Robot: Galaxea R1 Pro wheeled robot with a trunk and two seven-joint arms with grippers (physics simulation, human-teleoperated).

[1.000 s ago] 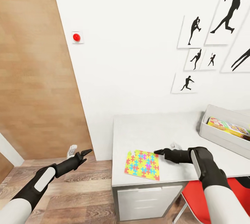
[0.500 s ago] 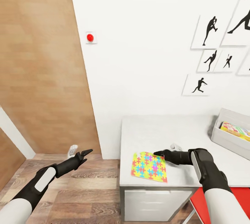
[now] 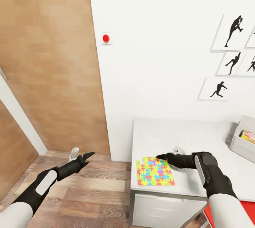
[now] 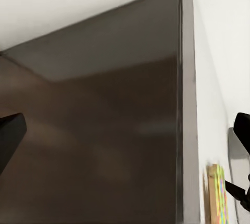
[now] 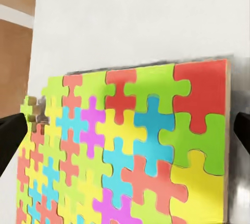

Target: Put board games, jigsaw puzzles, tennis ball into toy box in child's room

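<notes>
Head view: puzzle [image 3: 155, 176] lies flat at front left corner of white table [image 3: 184, 136], multicoloured pieces up. Right gripper [image 3: 162, 156] hovers just over puzzle's far edge, pointing left; jaws spread apart per right wrist view, tips at both frame edges with puzzle [image 5: 130, 151] between and below, not gripped. One puzzle corner has a piece missing or loose, hard to tell. Toy box [image 3: 243, 142] at table's right edge, well apart from puzzle, a board game [image 3: 248, 136] inside. Left gripper [image 3: 86, 156] held out over wood floor [image 3: 88, 192] near door [image 3: 49, 62], jaws apart, holding nothing
</notes>
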